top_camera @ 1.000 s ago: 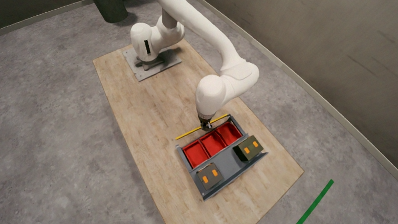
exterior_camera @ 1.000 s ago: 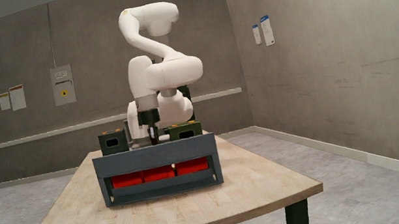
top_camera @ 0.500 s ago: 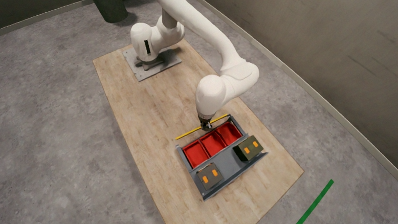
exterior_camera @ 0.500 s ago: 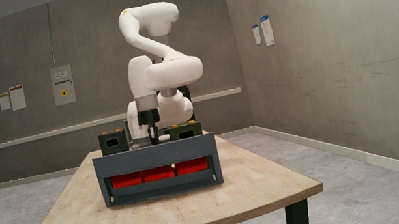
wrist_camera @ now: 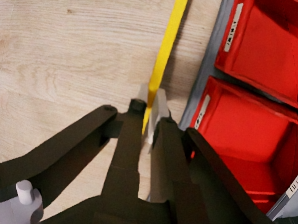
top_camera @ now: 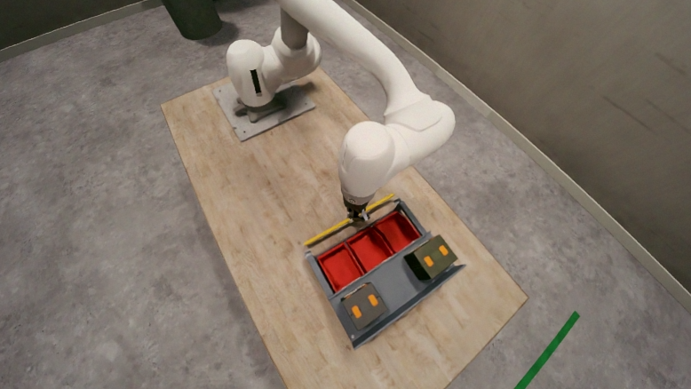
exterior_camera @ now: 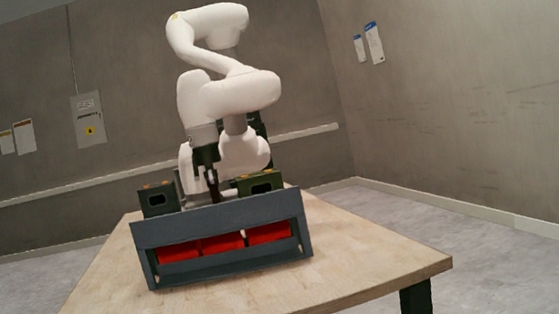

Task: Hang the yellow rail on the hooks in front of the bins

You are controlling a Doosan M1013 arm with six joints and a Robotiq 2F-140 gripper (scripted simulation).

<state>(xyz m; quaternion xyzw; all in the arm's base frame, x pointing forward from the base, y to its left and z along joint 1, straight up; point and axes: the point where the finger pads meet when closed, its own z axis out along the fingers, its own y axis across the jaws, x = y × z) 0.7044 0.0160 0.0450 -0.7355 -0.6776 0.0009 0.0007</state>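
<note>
The yellow rail (top_camera: 329, 231) (wrist_camera: 172, 30) is a thin long bar running along the front of the grey rack (top_camera: 401, 285), beside the three red bins (top_camera: 369, 249) (wrist_camera: 256, 129). My gripper (top_camera: 357, 216) (wrist_camera: 149, 98) is shut on the rail near its middle and holds it just outside the rack's front edge. In the wrist view the rail passes between the fingertips and runs up and away, parallel to the rack's grey edge (wrist_camera: 213, 63). I cannot make out the hooks and their end plates. In the exterior view the rack (exterior_camera: 216, 218) hides the rail and only the gripper (exterior_camera: 211, 179) shows.
Two dark green boxes with orange marks (top_camera: 429, 258) (top_camera: 363, 305) sit on the rack's grey shelf behind the bins. The rack stands on a wooden table (top_camera: 251, 193). The robot base plate (top_camera: 263, 108) is at the table's far end.
</note>
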